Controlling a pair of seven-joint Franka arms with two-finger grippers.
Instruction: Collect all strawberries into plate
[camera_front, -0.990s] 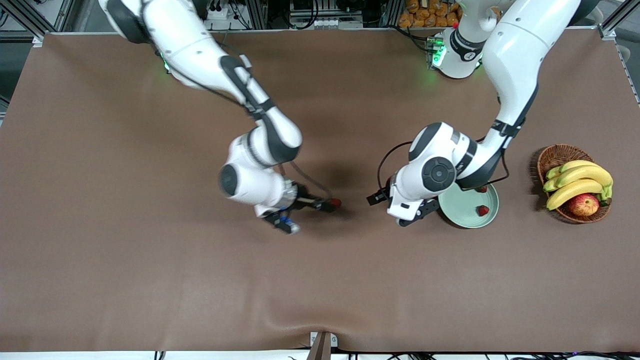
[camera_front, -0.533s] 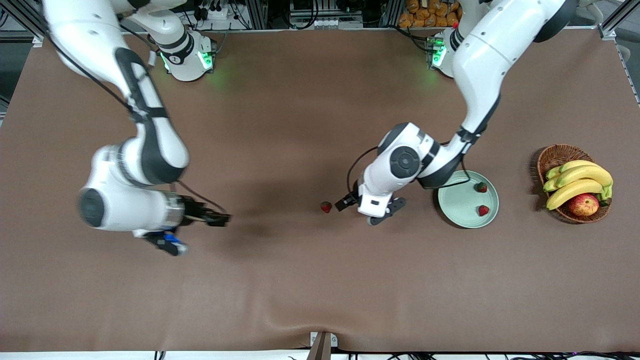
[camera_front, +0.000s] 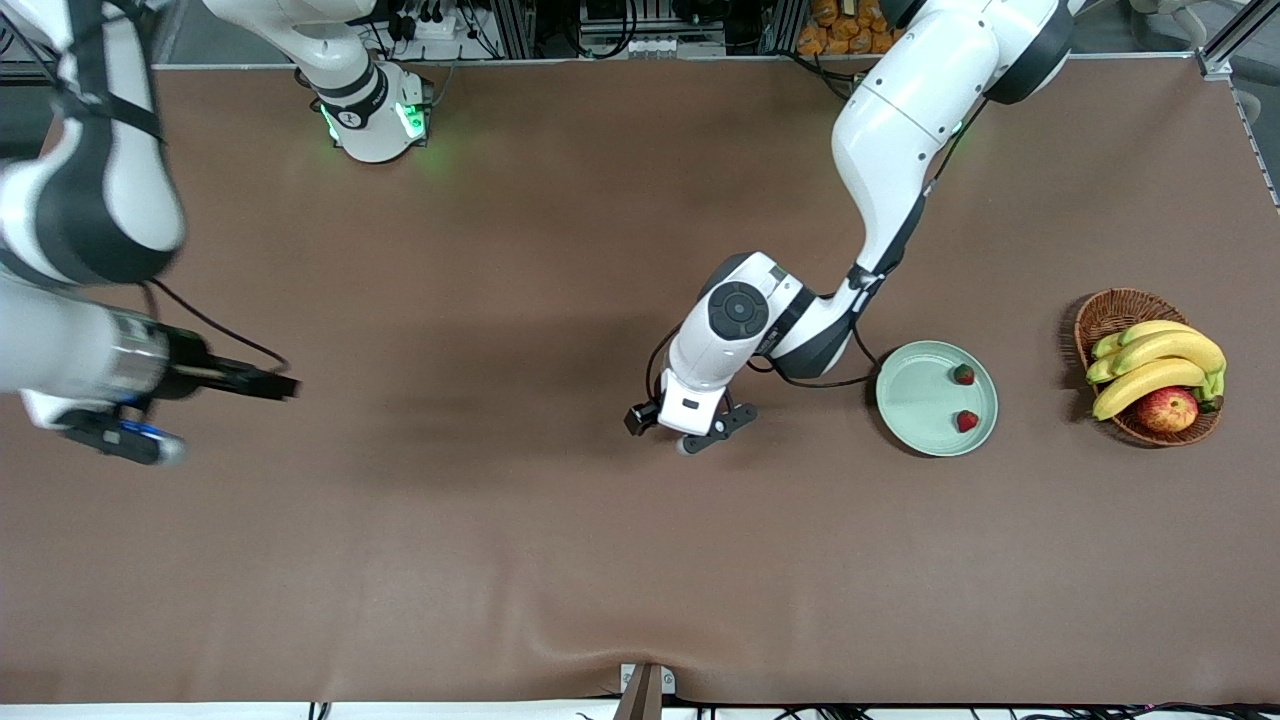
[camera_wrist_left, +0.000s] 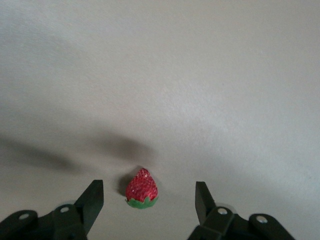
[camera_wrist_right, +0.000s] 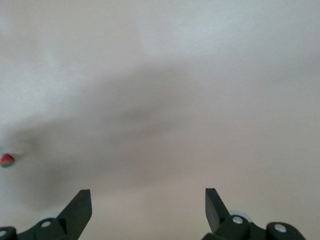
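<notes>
The pale mint-green plate lies toward the left arm's end of the table and holds two strawberries. The third strawberry lies on the brown tabletop; the left arm hides it in the front view. My left gripper is low over it, open, with the berry between its fingertips in the left wrist view. My right gripper is open and empty over the table at the right arm's end. Its wrist view shows the third strawberry far off.
A brown wicker basket with bananas and a red-yellow apple stands beside the plate, toward the left arm's end of the table. The brown table cover bulges slightly at the edge nearest the front camera.
My right gripper let go of the third strawberry mid-table and swung away toward its own end. My left gripper moved from beside the plate to over that strawberry.
</notes>
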